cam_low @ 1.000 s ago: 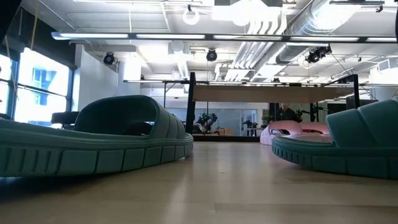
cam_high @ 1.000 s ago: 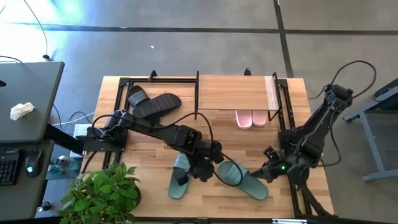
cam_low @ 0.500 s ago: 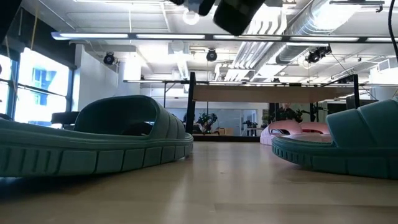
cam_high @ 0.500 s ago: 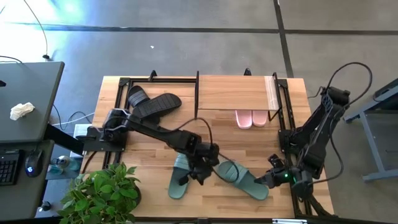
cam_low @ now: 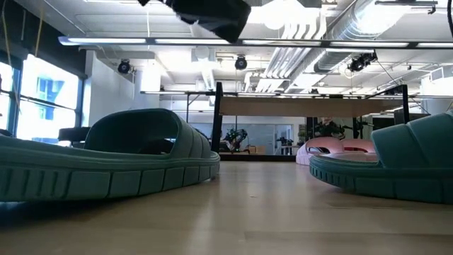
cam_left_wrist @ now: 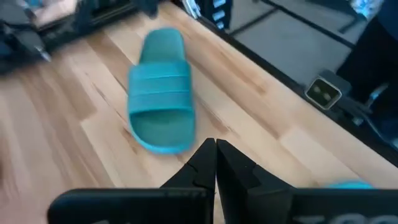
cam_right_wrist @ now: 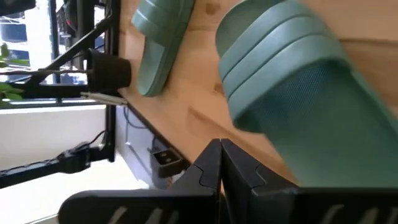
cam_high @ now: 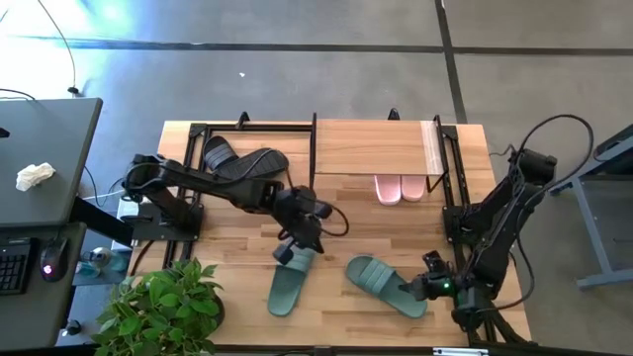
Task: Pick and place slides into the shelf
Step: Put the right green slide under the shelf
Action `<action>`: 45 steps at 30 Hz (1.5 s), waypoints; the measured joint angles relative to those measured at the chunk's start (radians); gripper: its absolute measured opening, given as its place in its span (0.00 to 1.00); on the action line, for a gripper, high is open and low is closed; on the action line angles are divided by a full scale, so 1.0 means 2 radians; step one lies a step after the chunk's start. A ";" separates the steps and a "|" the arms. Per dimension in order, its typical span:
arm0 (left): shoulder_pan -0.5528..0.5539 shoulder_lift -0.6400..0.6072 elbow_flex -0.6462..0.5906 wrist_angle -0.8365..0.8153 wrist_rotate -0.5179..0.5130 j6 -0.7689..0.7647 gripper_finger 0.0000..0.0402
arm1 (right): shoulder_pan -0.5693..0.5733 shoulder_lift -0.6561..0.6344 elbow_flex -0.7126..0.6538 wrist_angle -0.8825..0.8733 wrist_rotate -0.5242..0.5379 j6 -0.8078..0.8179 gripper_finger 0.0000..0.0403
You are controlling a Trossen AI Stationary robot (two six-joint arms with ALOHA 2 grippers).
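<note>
Both green slides [cam_high: 289, 280] look light and rubbery. I'd pinch the ribbed strap. Left tool [cam_high: 297, 240] and right tool [cam_high: 419, 288] are pressed together, empty.

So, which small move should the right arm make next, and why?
Probably open the right gripper before it goes further. Its jaws are shut and hold nothing, just at the heel end of the dark green rubber slide lying flat on the wooden table. The strap cannot be gripped with shut jaws.
</note>
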State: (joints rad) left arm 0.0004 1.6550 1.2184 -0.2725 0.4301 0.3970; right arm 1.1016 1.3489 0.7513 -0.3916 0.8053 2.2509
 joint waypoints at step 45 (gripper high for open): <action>-0.007 -0.004 -0.008 -0.023 -0.003 0.008 0.00 | -0.127 0.122 0.000 0.047 0.000 -0.003 0.02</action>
State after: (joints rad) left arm -0.0135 1.6474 1.2018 -0.3193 0.4234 0.4122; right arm 0.8486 1.5929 0.7513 -0.2982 0.8058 2.2439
